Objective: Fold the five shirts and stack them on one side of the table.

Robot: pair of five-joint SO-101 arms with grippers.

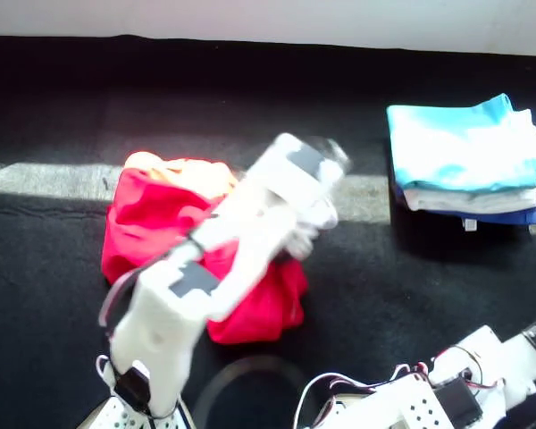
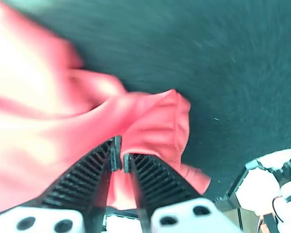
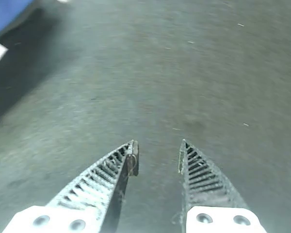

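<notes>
the crumpled red shirt (image 1: pixel 161 223) lies in a loose heap left of centre on the black cloth-covered table (image 1: pixel 411 268). its long axis runs from the upper left down to the lower right of the high view. at its upper-left end sits a patch of orange-yellow cloth (image 1: pixel 183 170); i cannot tell whether that is a separate garment.

the left arm (image 1: pixel 223 259) rises from the lower left corner and slants up over the heap. the left gripper (image 1: pixel 302 239) sits at the heap's right edge. in the left wrist view the left gripper (image 2: pixel 121 160) has its black ribbed fingers pressed almost together, only a thin slit between the tips, with red shirt (image 2: pixel 150 121) folds right behind them. whether any fabric is nipped in that slit i cannot tell.

in the upper right of the high view stands the stack of folded shirts (image 1: pixel 464 156), well apart from the red heap, its long side running left to right. a turquoise-and-white shirt is on top, a white layer sits under it, and a dark blue one is at the bottom with a small white tag (image 1: pixel 469 224) at its near edge.

the right arm (image 1: pixel 429 398) lies low along the lower right edge. the right gripper (image 3: pixel 157 155) has its fingers spread over bare black cloth, holding nothing.
</notes>
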